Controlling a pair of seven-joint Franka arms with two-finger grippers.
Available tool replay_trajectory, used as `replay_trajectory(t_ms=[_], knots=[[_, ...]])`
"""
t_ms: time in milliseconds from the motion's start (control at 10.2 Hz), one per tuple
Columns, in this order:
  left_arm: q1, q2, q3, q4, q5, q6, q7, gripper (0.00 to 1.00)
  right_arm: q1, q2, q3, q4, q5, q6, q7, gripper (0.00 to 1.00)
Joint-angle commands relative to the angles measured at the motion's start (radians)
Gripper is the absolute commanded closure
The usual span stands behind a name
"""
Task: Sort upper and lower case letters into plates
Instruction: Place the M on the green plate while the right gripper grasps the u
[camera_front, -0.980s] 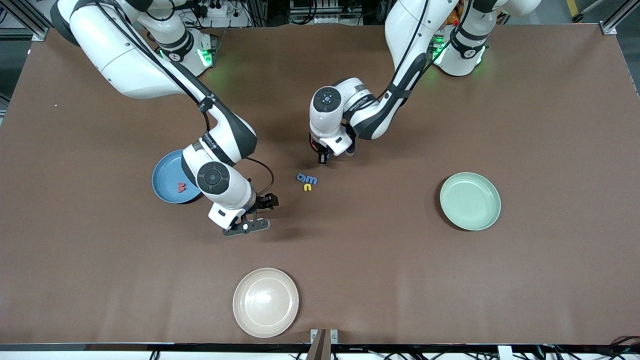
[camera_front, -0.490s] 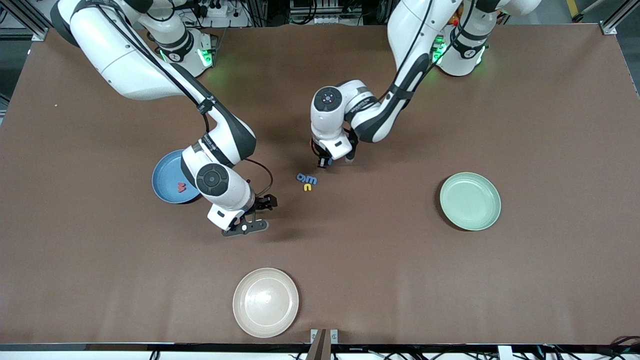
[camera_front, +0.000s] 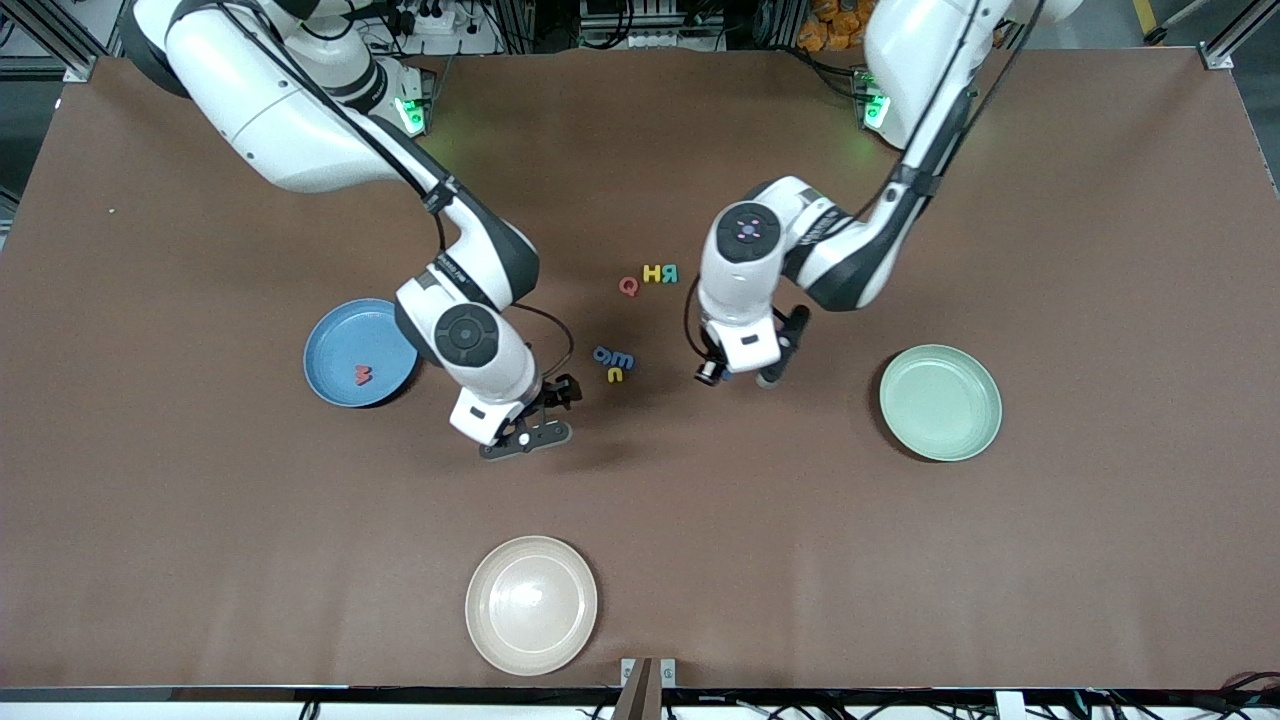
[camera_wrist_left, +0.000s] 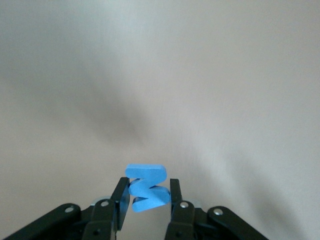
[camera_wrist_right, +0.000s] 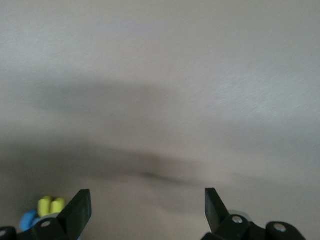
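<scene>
Letters are barely sorted: one red letter (camera_front: 362, 375) lies in the blue plate (camera_front: 335, 330), the left gripper (camera_wrist_left: 147, 197) pinches a blue letter (camera_wrist_left: 145, 187) in air between the table clusters and the empty mint plate (camera_front: 940, 402), the right gripper (camera_wrist_right: 147, 210) hovers spread, empty, beside the blue plate.

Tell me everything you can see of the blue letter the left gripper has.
The blue letter is a small, flat, zigzag piece, like a Z or N, in matte bright blue that looks like foam. The left gripper is shut on it, one finger on each side, its upper part standing clear of the fingertips. It hangs above bare brown table, between the mint green plate and the loose lowercase letters. Only the fingers touch it.
</scene>
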Motion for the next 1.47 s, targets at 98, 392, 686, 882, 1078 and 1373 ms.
replay_trajectory(t_ms=[98, 392, 686, 882, 1078, 1373], knots=[[0.182, -0.131, -0.053, -0.025, 0.005, -0.147, 0.365, 1.00, 0.075, 0.026, 0.004, 0.012, -0.015, 0.002, 0.149, 0.00], [0.364, -0.212, -0.110, -0.043, -0.005, -0.238, 0.667, 1.00, 0.127, 0.065, 0.003, 0.016, -0.032, 0.051, 0.235, 0.00], [0.493, -0.231, -0.107, -0.080, -0.007, -0.254, 1.029, 1.00, 0.143, 0.123, 0.003, 0.023, -0.103, 0.093, 0.311, 0.00], [0.544, -0.177, -0.102, -0.083, -0.007, -0.252, 1.139, 1.00, 0.144, 0.128, 0.003, 0.023, -0.098, 0.094, 0.316, 0.00], [0.577, -0.107, -0.084, -0.083, -0.005, -0.223, 1.183, 1.00, 0.134, 0.131, 0.004, 0.034, -0.089, 0.091, 0.315, 0.00], [0.580, -0.076, -0.054, -0.074, -0.007, -0.205, 1.191, 0.63, 0.137, 0.132, 0.004, 0.035, -0.091, 0.093, 0.318, 0.00]])
